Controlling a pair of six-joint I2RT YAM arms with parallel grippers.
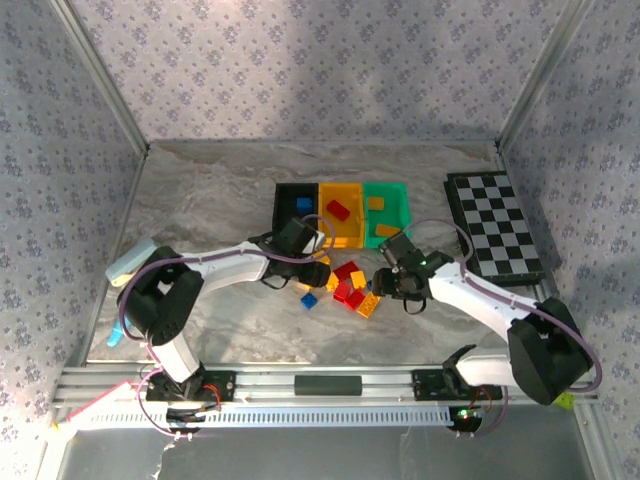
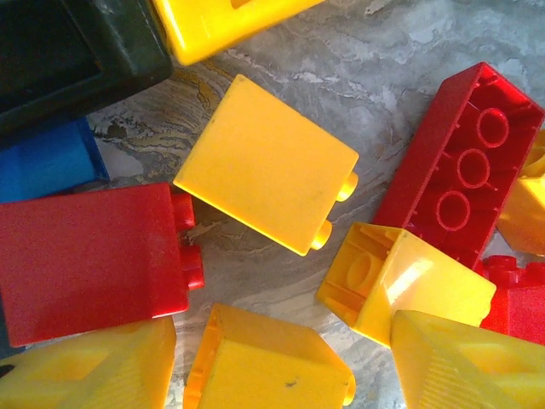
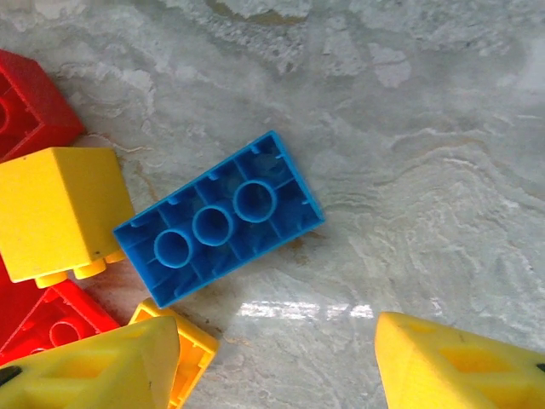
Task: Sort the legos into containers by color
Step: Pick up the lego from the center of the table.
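My left pincer (image 2: pixel 281 358) and right pincer (image 3: pixel 277 349) both hang spread over the legos (image 2: pixel 264 162), and one blue brick (image 2: pixel 43 162) beside the black bin (image 2: pixel 77 51) is cut off.

Robot-lab test cell was indicated: marble-look tabletop (image 1: pixel 200 200) was boxed in by wallpapered panels (image 1: pixel 300 60) at 9, 12 & 3 o'clock; 2 arms (image 1: pixel 230 262) were bolted to alu rail (image 1: pixel 250 385) at 6.

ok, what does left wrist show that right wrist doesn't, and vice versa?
Left wrist, not right: corners of the black plastic bin and orange-yellow plastic bin. Right wrist, not left: a long blue plastic brick seen whole, underside up. Both: marbled tabletop, loose red plastic bricks, yellow plastic bricks, and an open left claw or right claw.
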